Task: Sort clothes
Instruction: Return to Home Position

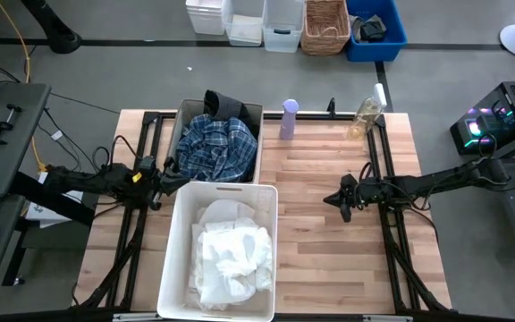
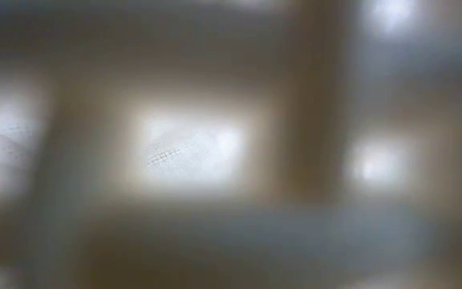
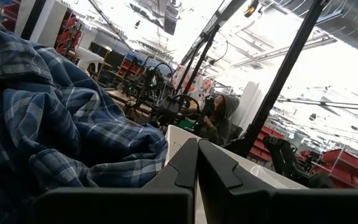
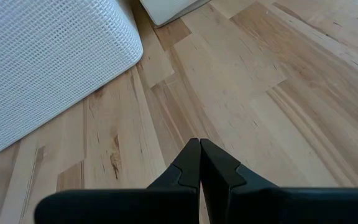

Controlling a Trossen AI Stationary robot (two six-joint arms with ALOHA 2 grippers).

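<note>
Left claw [image 3: 197,140] fingers together, empty, beside plaid shirt [image 1: 213,148] in far bin [image 1: 182,116]; right claw [image 4: 200,142] together over counter [image 1: 329,259]. White clothes [image 1: 231,255] fill near bin [image 1: 173,241]. Sorting looks done; homing step likely; next: park both arms, no grasp needed.

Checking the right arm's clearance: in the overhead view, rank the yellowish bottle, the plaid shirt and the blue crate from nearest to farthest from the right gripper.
From the right gripper:
1. yellowish bottle, at the table's far edge, slightly right.
2. plaid shirt, in the far bin, to the left.
3. blue crate, off the table, beyond its far edge.
</note>
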